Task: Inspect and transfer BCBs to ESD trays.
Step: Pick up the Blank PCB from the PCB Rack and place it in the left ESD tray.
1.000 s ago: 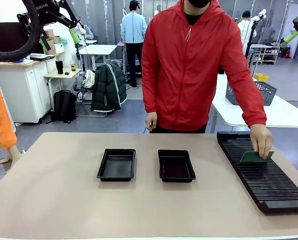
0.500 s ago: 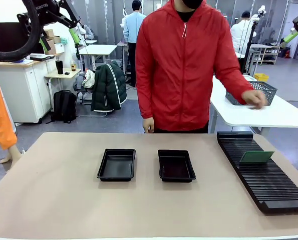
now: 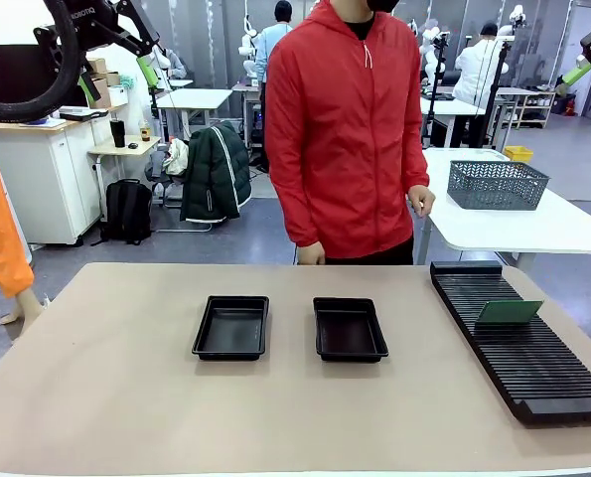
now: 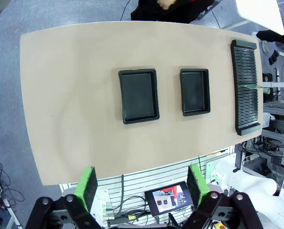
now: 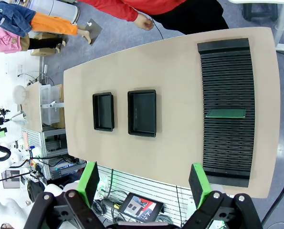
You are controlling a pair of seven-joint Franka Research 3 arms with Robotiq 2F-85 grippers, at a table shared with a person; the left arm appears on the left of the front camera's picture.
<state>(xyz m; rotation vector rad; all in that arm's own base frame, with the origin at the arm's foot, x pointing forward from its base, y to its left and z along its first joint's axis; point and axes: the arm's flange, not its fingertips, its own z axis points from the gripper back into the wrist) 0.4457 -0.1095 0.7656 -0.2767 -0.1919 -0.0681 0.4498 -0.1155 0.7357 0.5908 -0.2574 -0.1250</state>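
standing at the far edge of the worktop, a person in a red jacket, hands off the table.
two black esd trays lie side by side near the middle of the worktop, the left tray and the right tray apart, both bare inside. a long black ribbed rack runs along the right edge; one green bcb stands on edge in a slot in its far half, leaning a little. high above, the left gripper has its green pads spread wide with nothing between them, and the right gripper is spread just as wide. a grey mesh basket sits on the white table behind.
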